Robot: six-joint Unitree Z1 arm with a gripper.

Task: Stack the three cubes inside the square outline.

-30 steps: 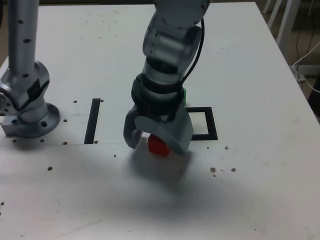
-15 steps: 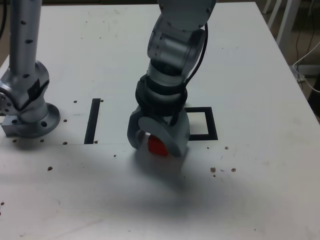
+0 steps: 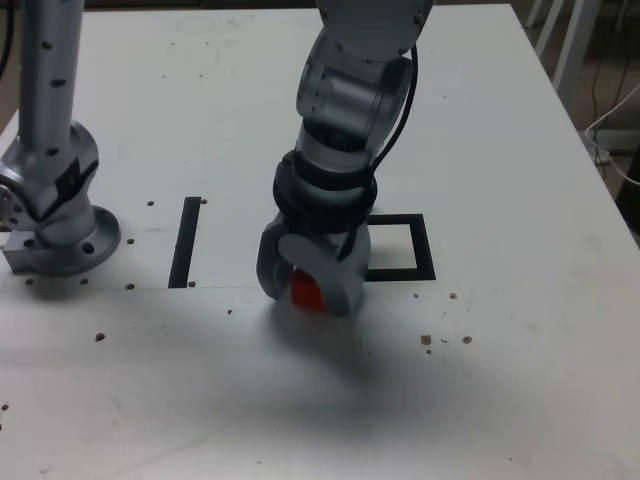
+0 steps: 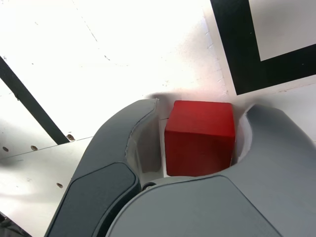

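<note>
One matte red cube (image 4: 200, 138) sits between the curved grey gripper's (image 4: 203, 106) jaws, firm hold unclear; grasping seems in hand, then lifting toward the black tape square (image 4: 247, 66).

The solid red cube (image 4: 200, 138) between the claw's fingers looks matt and smooth, its faces plain. The curved grey claw (image 4: 160, 143) around it has smooth, satin-like shells that look like plastic or painted metal. Beside the claw, the square black tape outline (image 4: 249, 74) looks flat and matt. Beneath the claw, the broad white tabletop (image 4: 113, 59) looks smooth with a soft sheen, marred by rough-edged brown chips and fine scratches.
</note>
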